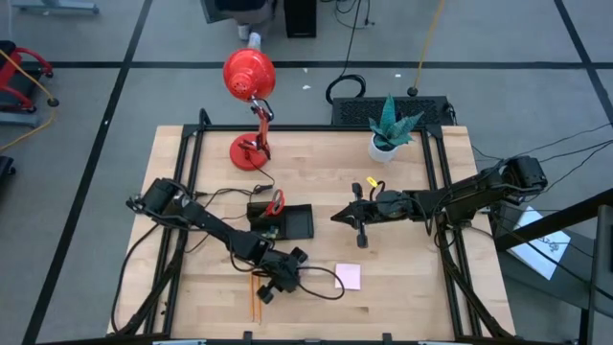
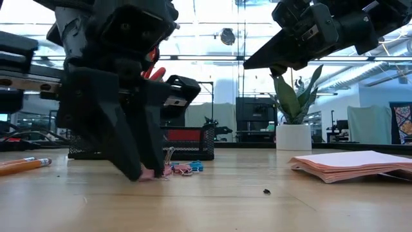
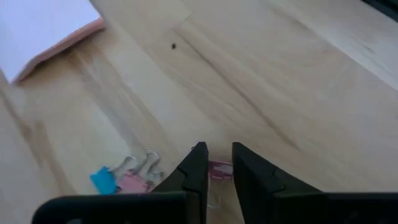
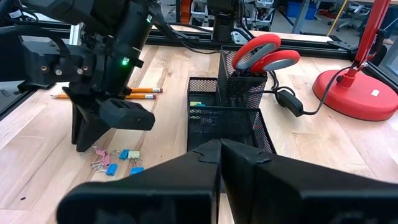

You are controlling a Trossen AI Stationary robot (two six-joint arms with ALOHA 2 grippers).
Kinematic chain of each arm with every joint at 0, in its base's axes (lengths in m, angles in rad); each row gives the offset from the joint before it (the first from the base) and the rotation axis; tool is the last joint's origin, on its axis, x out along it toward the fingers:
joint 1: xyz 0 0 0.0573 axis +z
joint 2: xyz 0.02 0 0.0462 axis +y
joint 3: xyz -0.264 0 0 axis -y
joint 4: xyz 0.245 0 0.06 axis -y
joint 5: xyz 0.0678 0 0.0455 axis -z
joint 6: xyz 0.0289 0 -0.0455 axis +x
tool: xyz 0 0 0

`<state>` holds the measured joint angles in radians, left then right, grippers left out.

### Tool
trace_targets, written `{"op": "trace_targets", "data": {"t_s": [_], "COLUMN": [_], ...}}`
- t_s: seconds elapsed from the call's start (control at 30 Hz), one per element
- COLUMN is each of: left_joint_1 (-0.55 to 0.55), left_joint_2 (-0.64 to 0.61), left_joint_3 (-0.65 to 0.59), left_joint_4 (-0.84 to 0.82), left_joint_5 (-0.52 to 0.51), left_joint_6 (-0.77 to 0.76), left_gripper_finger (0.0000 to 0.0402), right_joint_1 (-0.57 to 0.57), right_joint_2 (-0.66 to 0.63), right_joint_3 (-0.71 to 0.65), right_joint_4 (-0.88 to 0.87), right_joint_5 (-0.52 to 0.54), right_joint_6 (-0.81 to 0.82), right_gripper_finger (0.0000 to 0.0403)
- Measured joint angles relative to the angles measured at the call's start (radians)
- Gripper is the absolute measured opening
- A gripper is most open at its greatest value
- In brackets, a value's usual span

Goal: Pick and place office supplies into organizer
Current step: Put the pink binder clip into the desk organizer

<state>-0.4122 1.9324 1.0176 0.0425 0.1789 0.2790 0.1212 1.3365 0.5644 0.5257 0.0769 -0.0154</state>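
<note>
closing on a small pink clip (image 3: pixel 219 170) at the near-left part of the table (image 1: pixel 402 297), the left gripper (image 3: pixel 217 163) is in the pick step of the sorting task. seen from the left wrist, its two dark fingers stand nearly together, with only a narrow gap between them, and the pink clip shows in that gap at the fingertips; whether the clip is truly clamped or merely straddled cannot be told. in the low view the fingertips touch the tabletop, with a little heap of pink and blue clips (image 2: pixel 183 168) just beside them. farther left on the table lie the orange pencils (image 1: pixel 256 299), untouched.

toward the middle stands the organizer (image 1: pixel 292 222), a black mesh tray with the red-handled scissors (image 4: pixel 266 53) upright in its cup. the next move, by judgement, calls for a straight lift, a check that the clip comes up with the fingers, and then a short carry toward the organizer's open compartment, well apart from the pick point.

to the right of the left gripper lies the pink sticky-note pad (image 1: pixel 349 277). behind the pad, the right gripper (image 1: pixel 337 217) hangs above the table beside the organizer, its fingers pressed together on nothing, waiting.
</note>
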Motion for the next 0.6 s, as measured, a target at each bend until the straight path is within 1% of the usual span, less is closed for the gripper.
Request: {"op": "trace_targets", "data": {"t_s": [0.1, 0.17, 0.27, 0.33, 0.4, 0.47, 0.6], "left_joint_1": [-0.004, -0.007, -0.022, -0.031, -0.044, -0.058, -0.078], "left_joint_2": [-0.018, -0.019, -0.04, -0.058, -0.098, -0.133, -0.258], "left_joint_3": [0.018, 0.039, 0.068, 0.1, 0.119, 0.139, 0.141], "left_joint_4": [-0.035, -0.03, -0.097, -0.092, -0.145, -0.164, -0.201], "left_joint_5": [-0.007, -0.009, -0.017, -0.028, -0.049, -0.084, -0.168], "left_joint_6": [0.0, -0.001, -0.004, -0.004, -0.001, -0.002, -0.012], "left_gripper_finger": [0.0061, 0.0062, 0.0062, 0.0062, 0.0062, 0.0062, 0.0062], "right_joint_1": [0.0, 0.0, 0.0, 0.0, 0.0, 0.0, 0.0], "right_joint_2": [0.0, 0.0, 0.0, 0.0, 0.0, 0.0, 0.0], "right_joint_3": [-0.001, -0.001, -0.001, -0.001, -0.001, -0.001, -0.001], "right_joint_4": [0.0, -0.004, -0.003, -0.004, -0.004, -0.007, -0.01], "right_joint_5": [0.0, 0.0, 0.0, 0.0, 0.0, 0.0, 0.0], "right_joint_6": [0.0, 0.0, 0.0, 0.0, 0.0, 0.0, 0.004], "right_gripper_finger": [0.0004, 0.0004, 0.0004, 0.0004, 0.0004, 0.0004, 0.0004]}}
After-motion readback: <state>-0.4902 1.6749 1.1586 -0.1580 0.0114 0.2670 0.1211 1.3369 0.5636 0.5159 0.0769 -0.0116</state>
